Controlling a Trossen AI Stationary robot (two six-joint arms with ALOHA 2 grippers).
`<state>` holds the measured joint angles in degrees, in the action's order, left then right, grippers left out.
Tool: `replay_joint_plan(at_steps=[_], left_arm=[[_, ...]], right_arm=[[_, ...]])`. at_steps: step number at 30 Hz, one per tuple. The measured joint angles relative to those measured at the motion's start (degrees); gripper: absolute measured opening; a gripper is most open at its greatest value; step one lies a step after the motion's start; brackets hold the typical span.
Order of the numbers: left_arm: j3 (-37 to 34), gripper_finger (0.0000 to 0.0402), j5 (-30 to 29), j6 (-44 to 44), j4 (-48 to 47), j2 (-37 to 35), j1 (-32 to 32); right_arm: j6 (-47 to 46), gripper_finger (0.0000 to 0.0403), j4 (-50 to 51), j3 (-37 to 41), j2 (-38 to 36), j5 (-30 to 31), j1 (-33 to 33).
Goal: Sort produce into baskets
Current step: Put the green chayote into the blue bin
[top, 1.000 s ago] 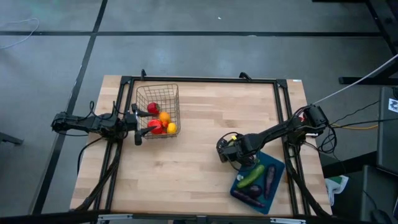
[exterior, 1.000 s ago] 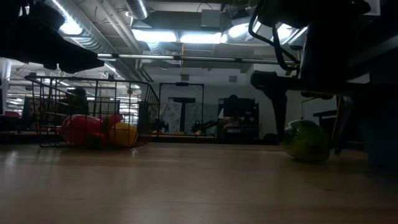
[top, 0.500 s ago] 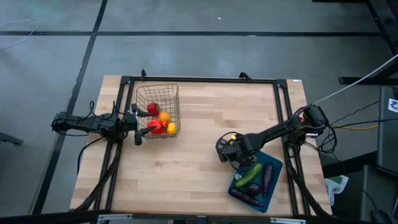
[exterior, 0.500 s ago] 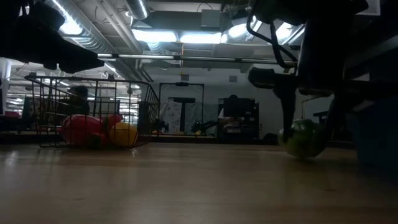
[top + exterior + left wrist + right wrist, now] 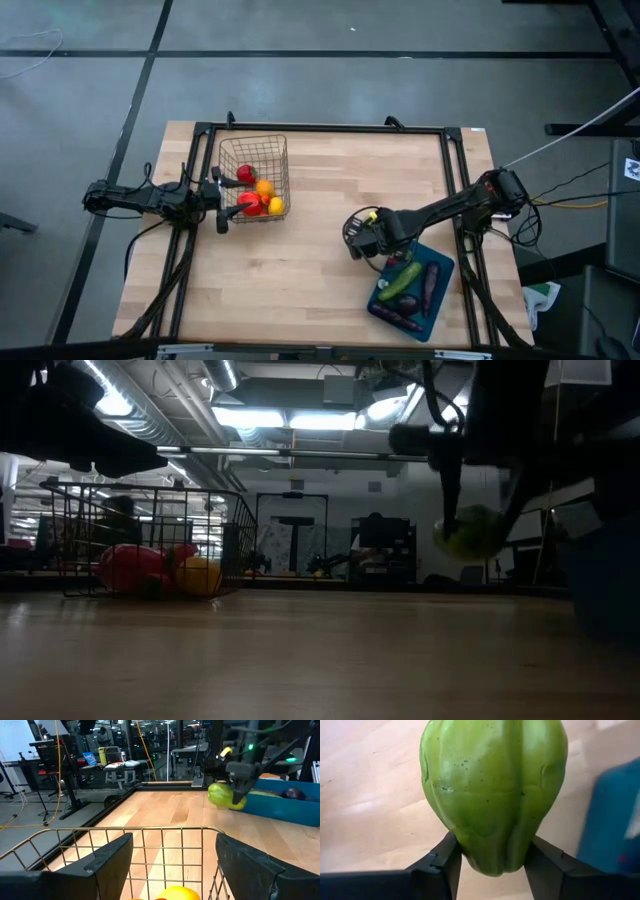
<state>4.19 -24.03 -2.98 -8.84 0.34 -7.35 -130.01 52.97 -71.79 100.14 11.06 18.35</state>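
A glossy green pepper (image 5: 494,795), lobed, with fine dark specks, is clamped between the right gripper (image 5: 362,232) fingers and held clear above the wooden table (image 5: 320,200), just beside the teal tray (image 5: 440,300). The left gripper (image 5: 222,200) is held open at the wire basket (image 5: 282,160), far from the tray.

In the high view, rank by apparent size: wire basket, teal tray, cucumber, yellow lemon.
1. Teal tray and wire basket: footprints look about alike, so I won't rank them.
2. Cucumber.
3. Yellow lemon, smallest.
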Motion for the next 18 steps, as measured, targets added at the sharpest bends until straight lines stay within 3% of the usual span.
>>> replay_joint_plan(at_steps=[5,12,18], left_arm=[[0.00,0.0281,0.00,0.00,0.00,0.00,-0.01],[0.00,0.0281,0.00,0.00,0.00,0.00,0.00],[0.00,0.0281,0.00,0.00,0.00,0.00,-0.01]], right_arm=[[4.64,0.0169,9.51,-6.90,0.00,-0.48,0.09],[13.89,0.0169,20.33,-15.03,0.00,-6.48,0.72],[13.95,0.0169,26.52,-18.01,0.00,-8.88,5.43]])
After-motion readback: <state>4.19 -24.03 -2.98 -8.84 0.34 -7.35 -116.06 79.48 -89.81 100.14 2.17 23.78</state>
